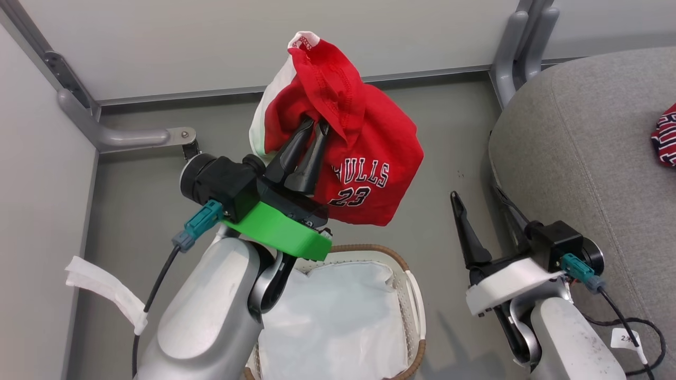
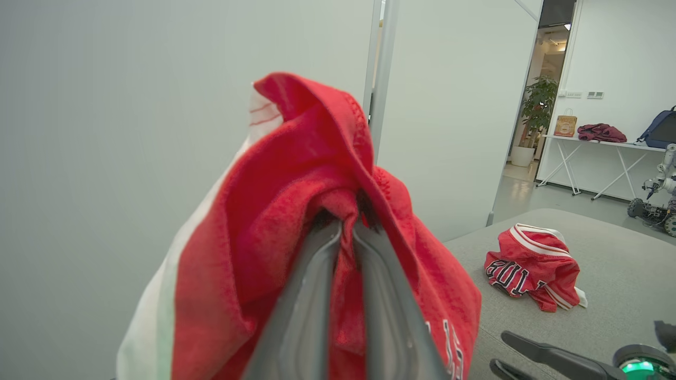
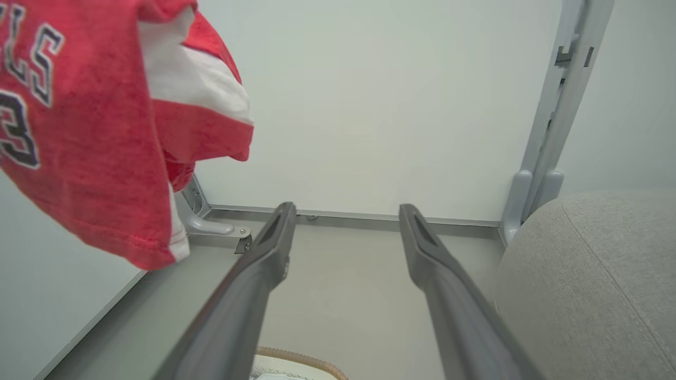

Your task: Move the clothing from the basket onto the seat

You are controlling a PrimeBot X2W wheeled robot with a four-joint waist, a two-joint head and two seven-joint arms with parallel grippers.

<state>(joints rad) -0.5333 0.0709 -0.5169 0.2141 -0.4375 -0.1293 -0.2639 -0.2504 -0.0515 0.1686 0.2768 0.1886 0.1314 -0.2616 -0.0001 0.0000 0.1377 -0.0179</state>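
1 jersey (image 2: 533,264) on seat (image 1: 581,132) right of basket (image 1: 417,295); 2nd jersey (image 1: 369,137) clamped in left gripper (image 1: 316,125) above basket, just liner (image 1: 332,316) inside; right gripper (image 3: 347,207) spread, empty.

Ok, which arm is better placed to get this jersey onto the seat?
Right. The left gripper is shut on the red jersey, held up above the basket, so it probably needs to hand it across to the right one. The right gripper is open and empty beside the seat.

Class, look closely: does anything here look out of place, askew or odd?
Nothing damaged or spilled. A loose white strip hangs by the left arm's cable, and the red jersey dangles bunched from the left gripper.
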